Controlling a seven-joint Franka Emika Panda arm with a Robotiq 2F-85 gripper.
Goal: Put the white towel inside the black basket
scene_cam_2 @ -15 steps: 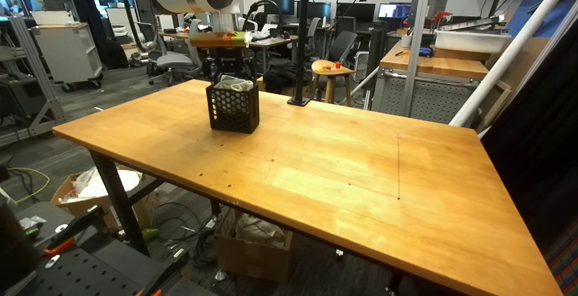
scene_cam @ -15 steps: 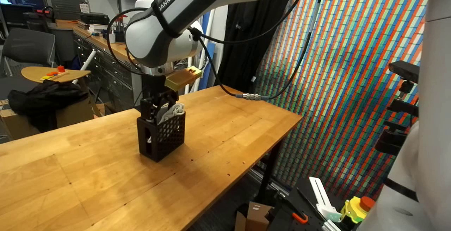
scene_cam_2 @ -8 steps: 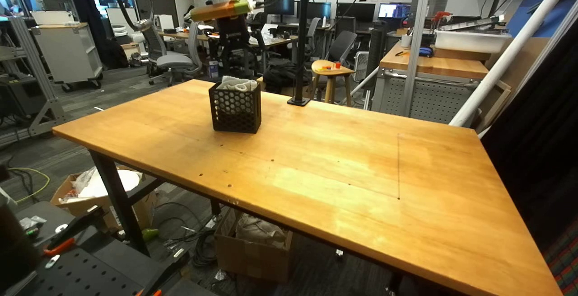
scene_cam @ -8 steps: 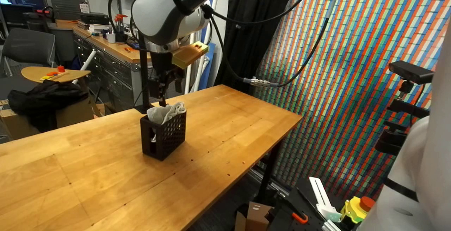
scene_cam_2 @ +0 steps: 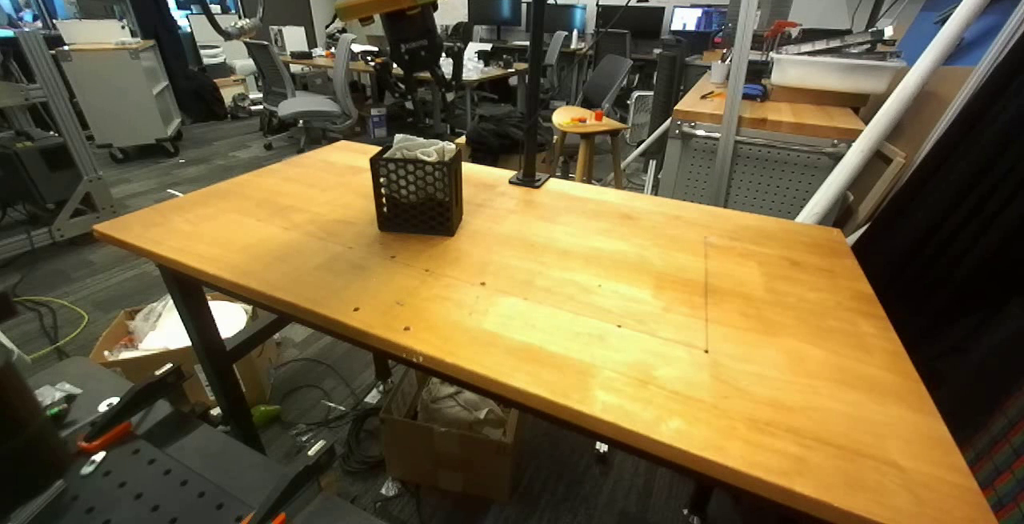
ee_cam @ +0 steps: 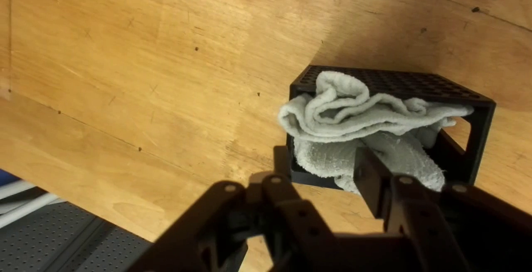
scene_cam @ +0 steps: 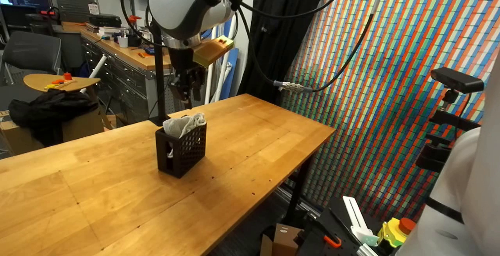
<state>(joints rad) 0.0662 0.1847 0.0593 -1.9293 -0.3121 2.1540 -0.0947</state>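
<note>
In both exterior views, a white-and-grey jointed robot arm (scene_cam: 175,9) points its black two-finger gripper (scene_cam_2: 418,96) downward, slightly tilted, higher than and apart from a black, box-shaped basket (scene_cam_2: 420,218) with honeycomb-perforated walls. The fingers (ee_cam: 369,182) stand about half open. A crumpled off-white cloth towel (ee_cam: 353,128) lies inside the basket, its folds rising above the rim.

In the wrist view we're in close, peering down on the black basket (ee_cam: 395,82); in both exterior views we're farther back, looking slantwise down across the table (scene_cam_2: 576,332), all three sharing that basket.
</note>
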